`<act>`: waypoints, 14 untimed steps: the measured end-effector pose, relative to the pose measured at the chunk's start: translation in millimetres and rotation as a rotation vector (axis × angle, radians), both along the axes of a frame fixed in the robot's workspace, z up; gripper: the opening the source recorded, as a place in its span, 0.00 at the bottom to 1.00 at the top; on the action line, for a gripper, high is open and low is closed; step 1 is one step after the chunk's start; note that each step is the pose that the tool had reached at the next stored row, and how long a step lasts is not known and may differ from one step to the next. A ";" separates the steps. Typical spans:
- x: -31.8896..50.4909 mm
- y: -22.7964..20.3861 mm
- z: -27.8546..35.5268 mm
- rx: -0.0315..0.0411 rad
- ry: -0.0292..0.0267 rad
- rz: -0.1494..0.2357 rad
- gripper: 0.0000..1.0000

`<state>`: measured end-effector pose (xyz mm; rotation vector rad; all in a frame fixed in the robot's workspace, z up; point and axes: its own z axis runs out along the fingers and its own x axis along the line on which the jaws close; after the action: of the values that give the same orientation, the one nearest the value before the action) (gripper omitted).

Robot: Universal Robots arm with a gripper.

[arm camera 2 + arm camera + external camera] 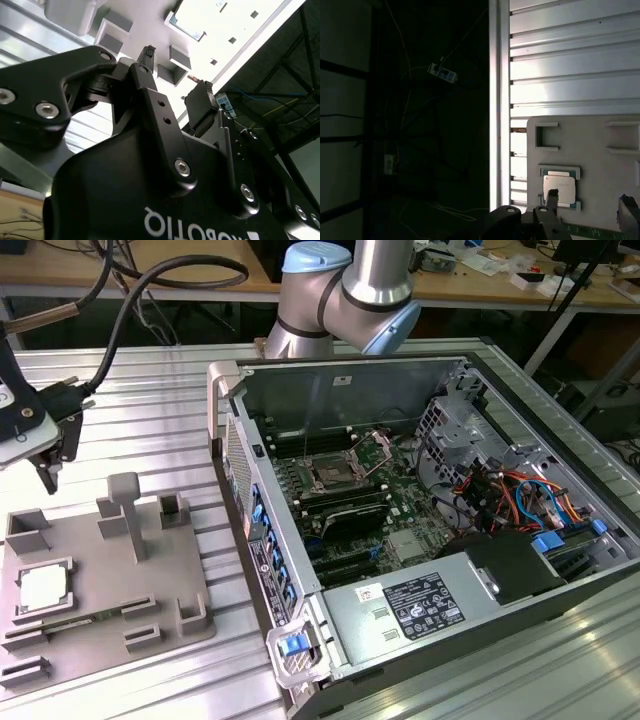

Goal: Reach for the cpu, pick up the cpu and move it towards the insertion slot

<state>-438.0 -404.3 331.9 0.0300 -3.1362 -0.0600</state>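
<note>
The insertion slot (333, 473), a shiny metal frame with a dark centre, is seen in the exterior view inside the open computer case (340, 390). In the first wrist view the cpu (559, 189), flat, square and silvery, is seated in a recess near an edge of the grey plastic fixture (582, 145) on the ribbed metal table (570, 75). In the second wrist view the gripper (176, 70) is shown above the fixture, jaws apart, nothing held.

You had bright, even overhead light in exterior view. Slatted table (140, 390) showed soft sheen at 10 o'clock and harder white glare streak at 5 o'clock. Computer case (340, 390) interior was dimmer, its walls shading board. Grey fixture (100, 580) threw short, soft shadows. Your second wrist view was backlit, with fixture blown out white behind black gripper (175, 72). In first wrist view, area beyond table edge was near black, and cpu (559, 189) gave pale glint.
</note>
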 end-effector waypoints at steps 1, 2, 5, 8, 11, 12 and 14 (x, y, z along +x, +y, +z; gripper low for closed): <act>-0.6 0.0 -0.5 0.0000 0.0004 0.000 0.53; -0.8 0.0 -0.9 0.0000 0.0006 0.000 0.53; -0.9 0.0 -1.0 0.0000 0.0007 0.000 0.53; -0.9 0.1 -1.1 0.0000 0.0007 0.000 0.53; -0.9 0.0 -1.1 0.0000 0.0007 0.000 0.53; -0.9 0.0 -1.1 0.0000 0.0007 0.000 0.53; -0.9 0.1 -1.2 0.0000 0.0007 0.000 0.53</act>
<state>-438.9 -404.2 330.8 0.0298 -3.1355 -0.0599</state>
